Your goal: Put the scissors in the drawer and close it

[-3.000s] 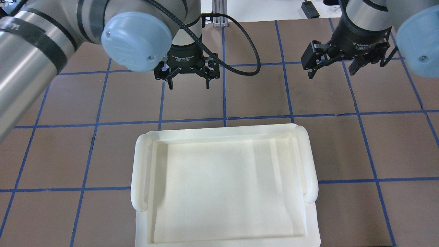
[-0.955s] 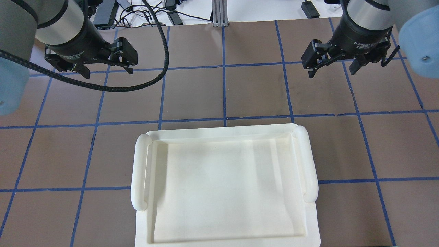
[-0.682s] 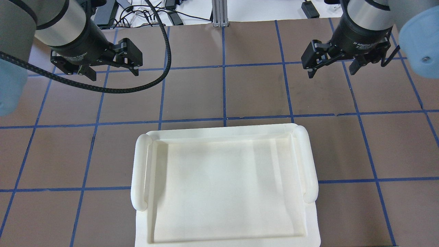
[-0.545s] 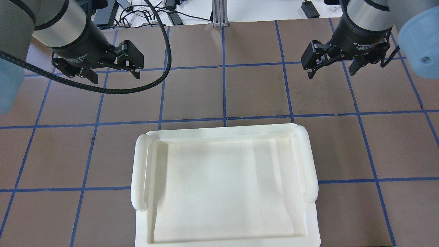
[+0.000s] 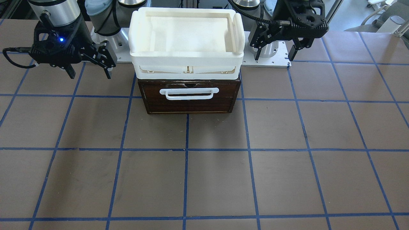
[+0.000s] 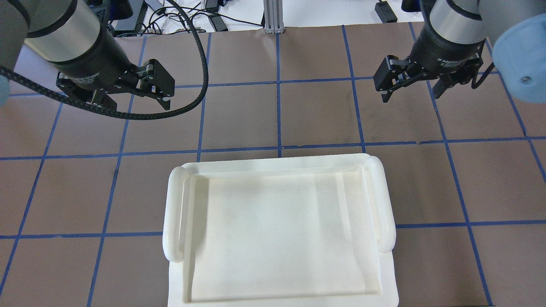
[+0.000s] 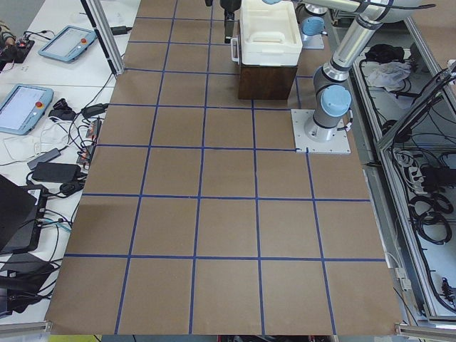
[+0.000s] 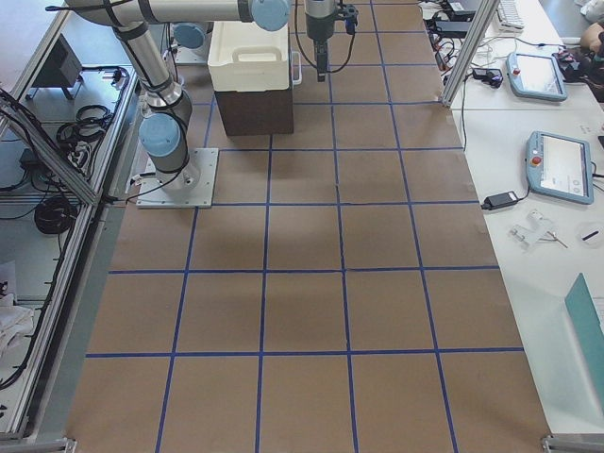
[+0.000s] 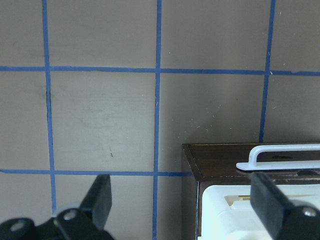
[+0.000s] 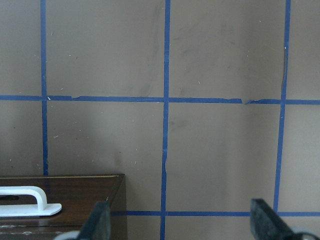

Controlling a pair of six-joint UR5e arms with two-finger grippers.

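Front-facing: the dark drawer [image 5: 191, 105] sits closed, white handle [image 5: 189, 93] facing out, at the robot's end of the counter [image 5: 223, 179], a white tray [image 5: 187, 59] stacked on top; left pincer [image 5: 274, 52] and right pincer [image 5: 90, 72] hang either side, both released. Overhead: "2F Adaptive" reads on the right pincer's body. Wrist views: each pincer's fingers spread wide above the counter

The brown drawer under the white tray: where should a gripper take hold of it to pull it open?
Probably the white bar handle on the front of the drawer. It runs level and stands off the wood, leaving a gap behind. Come from the front, the side away from the robot's base, with one finger in that gap. The white tray covers the top.
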